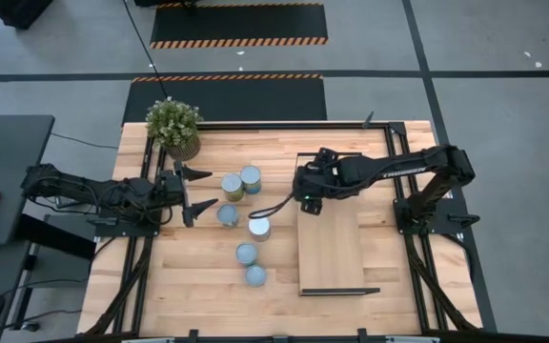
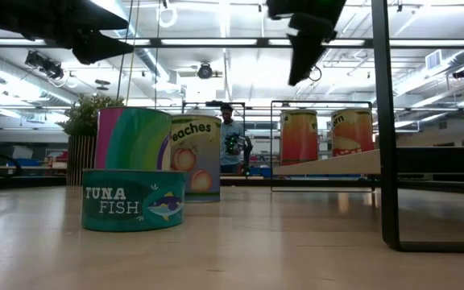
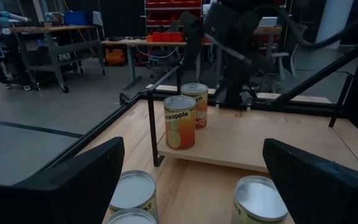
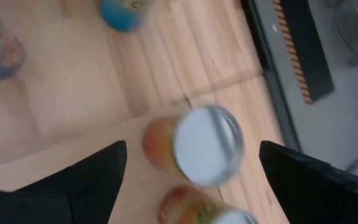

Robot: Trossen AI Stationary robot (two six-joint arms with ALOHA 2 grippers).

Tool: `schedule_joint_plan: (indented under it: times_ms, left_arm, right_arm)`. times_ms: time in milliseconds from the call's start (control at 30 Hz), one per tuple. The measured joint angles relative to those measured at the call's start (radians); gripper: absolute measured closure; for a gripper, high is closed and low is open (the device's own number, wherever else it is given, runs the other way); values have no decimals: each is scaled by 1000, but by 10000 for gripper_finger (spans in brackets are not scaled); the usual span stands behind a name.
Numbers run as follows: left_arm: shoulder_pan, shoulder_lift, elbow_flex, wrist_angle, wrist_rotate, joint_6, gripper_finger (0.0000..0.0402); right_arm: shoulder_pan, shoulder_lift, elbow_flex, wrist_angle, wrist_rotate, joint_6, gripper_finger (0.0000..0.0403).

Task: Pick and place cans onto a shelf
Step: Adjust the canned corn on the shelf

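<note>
Several cans stand upright on the tabletop between my arms, among them one [image 1: 232, 186] by the left gripper and a flat tuna can [image 2: 133, 200] nearest the front. Two orange-labelled cans [image 3: 179, 121] [image 3: 195, 104] stand on the far end of the shelf [image 1: 332, 252], a light-wood board right of the middle. My right gripper [image 4: 191, 147] hangs open above these two, tipped downward, one silvery can top [image 4: 207, 144] showing between its fingers without touching them. My left gripper [image 1: 201, 190] waits open and level at the left, short of the table cans.
A potted plant [image 1: 173, 127] stands at the table's far left corner. The shelf's black end frame [image 1: 339, 291] rises near the front; its near half is bare wood. Black frame rails [image 1: 403, 205] run along the table's right side. A person [image 2: 230, 145] stands far back in the room.
</note>
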Motion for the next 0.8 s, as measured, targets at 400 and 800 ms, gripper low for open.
schedule_joint_plan:
  times_ms: [400,800]
  left_arm:
    - [0,0,0,-3,0,-1,12]
    - [0,0,0,-11,0,-20,12]
  right_arm:
    - [-46,-78,0,-368,75,304,29]
    - [-122,-160,-155,-365,-17,407,29]
